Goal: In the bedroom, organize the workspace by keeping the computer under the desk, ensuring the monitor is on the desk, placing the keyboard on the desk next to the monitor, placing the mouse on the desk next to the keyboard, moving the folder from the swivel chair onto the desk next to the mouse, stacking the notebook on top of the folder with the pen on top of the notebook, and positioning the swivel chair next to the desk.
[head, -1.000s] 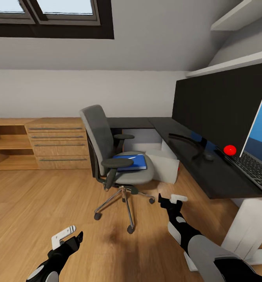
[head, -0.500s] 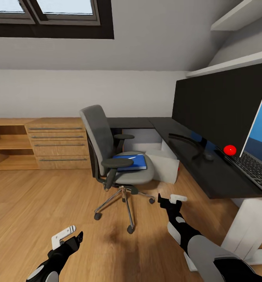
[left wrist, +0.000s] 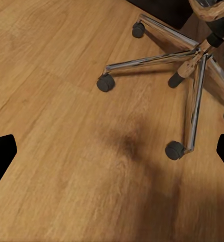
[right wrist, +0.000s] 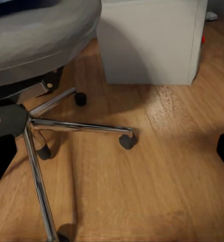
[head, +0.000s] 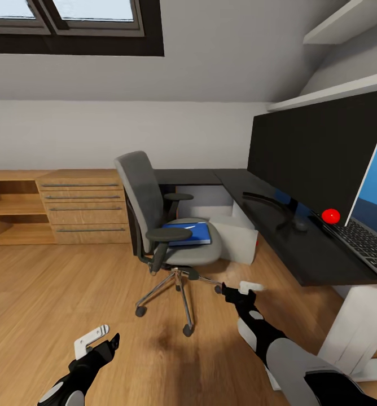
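Both grippers spread, empty: left (head: 98,338), right (head: 237,291). Approach chair (head: 166,225) squarely; lift pen (head: 189,226) and notebook (head: 188,233) before folder beneath.

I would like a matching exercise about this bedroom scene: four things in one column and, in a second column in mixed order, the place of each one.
Things:
1. notebook
2. monitor
3. computer
4. left gripper

Places:
A. standing on the floor under the desk
B. low over the wooden floor, in front of the chair's castors
C. lying on the seat of the swivel chair
D. standing on the black desk top

Pairs: 1-C, 2-D, 3-A, 4-B
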{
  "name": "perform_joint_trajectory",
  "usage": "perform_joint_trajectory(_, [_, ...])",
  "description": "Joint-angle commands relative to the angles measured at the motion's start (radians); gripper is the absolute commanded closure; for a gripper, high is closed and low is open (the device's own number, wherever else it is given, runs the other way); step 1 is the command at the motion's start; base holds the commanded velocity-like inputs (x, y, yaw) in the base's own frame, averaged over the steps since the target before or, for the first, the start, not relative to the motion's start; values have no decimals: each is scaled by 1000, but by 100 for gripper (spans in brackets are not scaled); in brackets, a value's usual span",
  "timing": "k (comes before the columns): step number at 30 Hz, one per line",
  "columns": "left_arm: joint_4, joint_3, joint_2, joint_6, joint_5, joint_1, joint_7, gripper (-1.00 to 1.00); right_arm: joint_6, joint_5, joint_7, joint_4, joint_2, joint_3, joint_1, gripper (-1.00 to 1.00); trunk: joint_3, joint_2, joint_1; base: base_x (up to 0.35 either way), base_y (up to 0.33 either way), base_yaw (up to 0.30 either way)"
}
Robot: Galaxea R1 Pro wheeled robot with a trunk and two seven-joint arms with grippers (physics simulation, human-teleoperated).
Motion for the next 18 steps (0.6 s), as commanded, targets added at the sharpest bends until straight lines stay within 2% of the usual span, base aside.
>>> perform_joint_trajectory(1, [-2, 0, 0, 3, 10, 0, 7, -100, 9, -16, 4, -4, 1, 0, -1, -100, -1, 0, 0, 0, 0, 0])
perform_joint_trajectory(3, [-2, -1, 0, 3, 10, 1, 7, -100, 33, -42, 13, -21, 3, -5, -2, -100, -1, 0, 0, 0, 0, 0])
perform_joint_trajectory(4, [-2, -2, 0, 3, 10, 1, 7, -100, 61, -78, 22, -47, 3, -11, -2, -100, -1, 0, 0, 0, 0, 0])
perform_joint_trajectory(8, [-2, -2, 0, 3, 10, 1, 7, -100, 136, -182, 32, -118, 1, -20, -3, -100, -1, 0, 0, 0, 0, 0])
perform_joint_trajectory(9, [-2, -2, 0, 3, 10, 1, 7, -100, 180, -243, 35, -155, 0, -22, -3, -100, -1, 0, 0, 0, 0, 0])
perform_joint_trajectory(12, [-2, -1, 0, 3, 10, 1, 7, -100, 235, -330, 37, -199, 0, -24, -3, -100, -1, 0, 0, 0, 0, 0])
perform_joint_trajectory(13, [-2, 0, 0, 3, 10, 0, 7, -100, 257, -378, 38, -217, 0, -24, -3, -100, -1, 0, 0, 0, 0, 0])
perform_joint_trajectory(18, [-2, 0, 1, 4, 10, 0, 6, -100, 287, -464, 41, -238, 0, -28, -3, -100, -1, 0, 0, 0, 0, 0])
